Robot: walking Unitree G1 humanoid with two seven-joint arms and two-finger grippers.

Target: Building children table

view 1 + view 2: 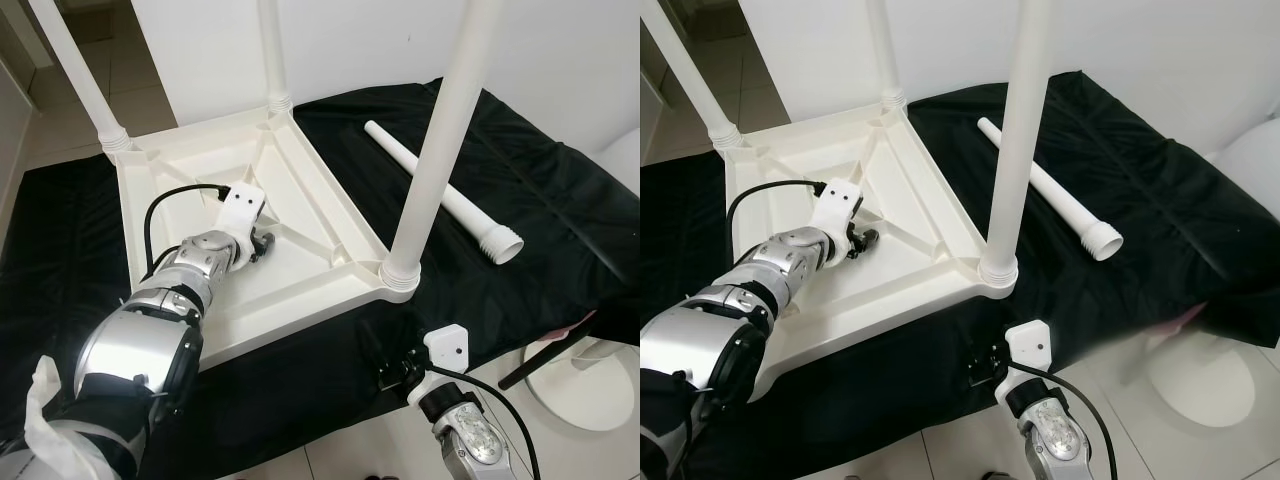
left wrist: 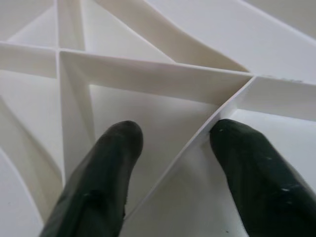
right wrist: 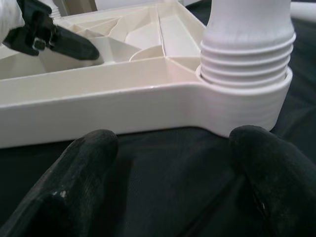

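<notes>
The white plastic table top (image 1: 300, 312) lies upside down on a black cloth (image 1: 520, 180). Three white legs stand screwed into its corners, the nearest one (image 1: 440, 140) at the front right socket (image 3: 247, 64). A further loose leg (image 1: 440, 192) lies on the cloth to the right. My left gripper (image 2: 173, 136) is open inside the ribbed underside, its fingers (image 2: 106, 163) astride a thin rib. My right gripper (image 3: 173, 143) is open low over the cloth, just in front of the front right corner, with nothing between its fingers.
A white round base (image 1: 585, 390) with a black rod (image 1: 545, 362) sits on the tiled floor at the right front. A white rounded object (image 1: 628, 160) stands at the right edge. A white wall (image 1: 560, 50) runs behind the cloth.
</notes>
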